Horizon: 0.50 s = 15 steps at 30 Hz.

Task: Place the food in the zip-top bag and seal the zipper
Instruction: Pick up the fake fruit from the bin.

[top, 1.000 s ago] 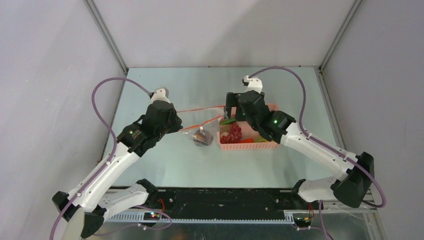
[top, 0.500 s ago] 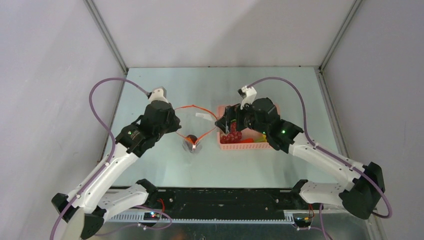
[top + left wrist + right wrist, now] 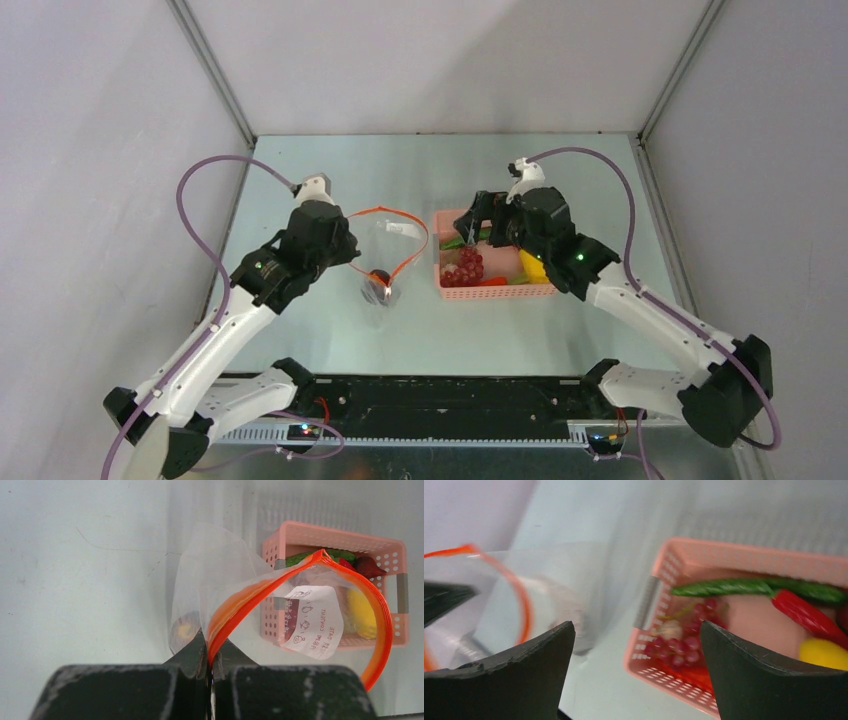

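My left end effector (image 3: 207, 652) pinches the zipper (image 3: 250, 597); the floppy zip-top bag (image 3: 220, 565) hangs open beside the basket (image 3: 330, 532). My right end effector (image 3: 639, 670) is wide open and empty over the food (image 3: 689, 640), which is probably light and smooth; I would grip it mid-body.

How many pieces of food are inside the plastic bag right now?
1. A dark round fruit sits at the bottom of the bag; the clear plastic shows nothing else inside.

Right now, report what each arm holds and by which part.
The left fingers pinch the zip-top bag by its zipper, at one end of the open mouth. The right fingers are open and hold nothing.
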Tool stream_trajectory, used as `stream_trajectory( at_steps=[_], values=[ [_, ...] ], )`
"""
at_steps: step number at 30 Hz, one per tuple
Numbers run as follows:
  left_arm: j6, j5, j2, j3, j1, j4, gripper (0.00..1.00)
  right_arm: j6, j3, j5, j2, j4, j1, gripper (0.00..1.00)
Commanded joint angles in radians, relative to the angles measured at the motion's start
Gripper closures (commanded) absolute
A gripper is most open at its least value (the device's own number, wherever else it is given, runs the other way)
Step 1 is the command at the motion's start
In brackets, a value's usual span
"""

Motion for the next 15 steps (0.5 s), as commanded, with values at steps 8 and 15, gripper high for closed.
stream_trajectory(
  at_steps=[8, 15],
  values=[
    [0.02, -0.005, -0.004, 0.027, 0.015, 0.003, 0.95, 0.179, 0.013, 0.103, 0.282, -0.168, -0.07, 0.06],
    [0.027, 0.028, 0.0, 0.023, 0.017, 0.013, 0.96, 0.192, 0.115, 0.087, 0.538, -0.159, -0.03, 0.11]
  ],
)
